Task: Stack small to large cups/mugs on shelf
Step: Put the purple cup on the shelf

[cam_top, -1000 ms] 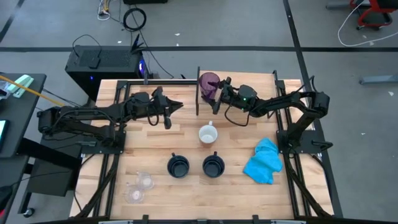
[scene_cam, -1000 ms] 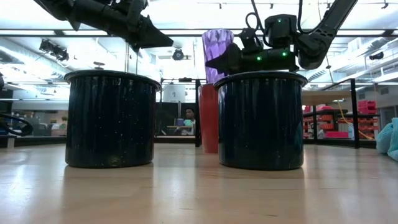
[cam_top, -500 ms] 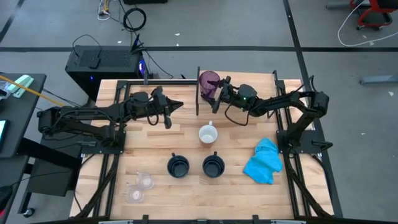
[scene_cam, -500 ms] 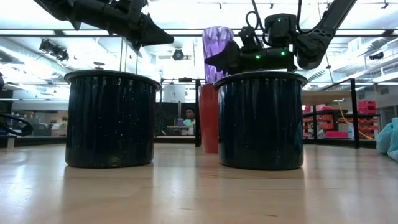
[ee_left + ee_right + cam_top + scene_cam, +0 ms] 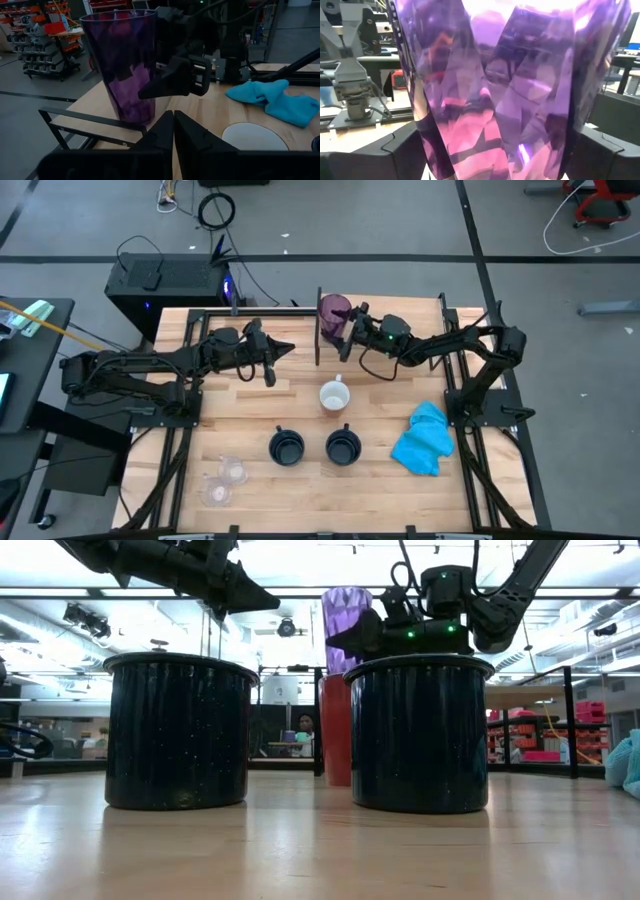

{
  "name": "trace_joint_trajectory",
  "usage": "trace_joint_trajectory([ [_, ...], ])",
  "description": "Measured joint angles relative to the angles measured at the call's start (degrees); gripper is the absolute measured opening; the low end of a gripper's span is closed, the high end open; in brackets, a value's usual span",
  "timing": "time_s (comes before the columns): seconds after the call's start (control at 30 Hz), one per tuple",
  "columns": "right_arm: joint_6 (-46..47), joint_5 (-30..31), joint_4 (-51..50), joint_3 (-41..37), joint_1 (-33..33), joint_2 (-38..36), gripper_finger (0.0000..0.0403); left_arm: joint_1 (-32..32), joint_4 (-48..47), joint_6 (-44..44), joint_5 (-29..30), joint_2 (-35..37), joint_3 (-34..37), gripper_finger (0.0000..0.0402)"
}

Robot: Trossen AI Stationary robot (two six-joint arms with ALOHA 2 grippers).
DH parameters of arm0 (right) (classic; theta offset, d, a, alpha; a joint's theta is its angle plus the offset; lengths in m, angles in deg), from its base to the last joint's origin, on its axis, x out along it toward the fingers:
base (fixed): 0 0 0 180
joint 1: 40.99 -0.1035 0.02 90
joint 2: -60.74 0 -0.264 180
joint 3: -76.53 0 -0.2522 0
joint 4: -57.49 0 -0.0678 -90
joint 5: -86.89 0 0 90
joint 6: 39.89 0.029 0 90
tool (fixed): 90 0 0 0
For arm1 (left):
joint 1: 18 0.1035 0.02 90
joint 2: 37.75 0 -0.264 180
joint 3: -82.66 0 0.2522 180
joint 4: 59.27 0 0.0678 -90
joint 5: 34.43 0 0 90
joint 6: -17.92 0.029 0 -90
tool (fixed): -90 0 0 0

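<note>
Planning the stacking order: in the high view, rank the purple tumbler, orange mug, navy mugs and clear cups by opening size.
1. The two navy mugs, which look alike.
2. Purple tumbler and orange mug: too close to rank.
3. The two clear cups, alike and smallest.

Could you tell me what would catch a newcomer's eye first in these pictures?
Most striking is the tall purple tumbler at the table's far edge, standing between the open fingers of the right gripper. Next, the bright blue cloth lies crumpled on the right side of the table. Two dark navy mugs stand side by side near the front, and the left gripper is shut above the table's left half.
</note>
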Motion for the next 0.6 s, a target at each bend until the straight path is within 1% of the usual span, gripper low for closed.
trace_joint_trajectory([
  [0.3,-0.03,-2.08,0.12,0.00,-0.46,-0.01,0.0365,0.02,0.02,-0.04,0.02,-0.02,0.00,0.0023],
  [0.6,-0.90,-2.02,-0.16,0.00,0.06,-0.01,0.0366,0.02,0.02,-0.06,0.00,-0.02,0.00,0.0016],
])
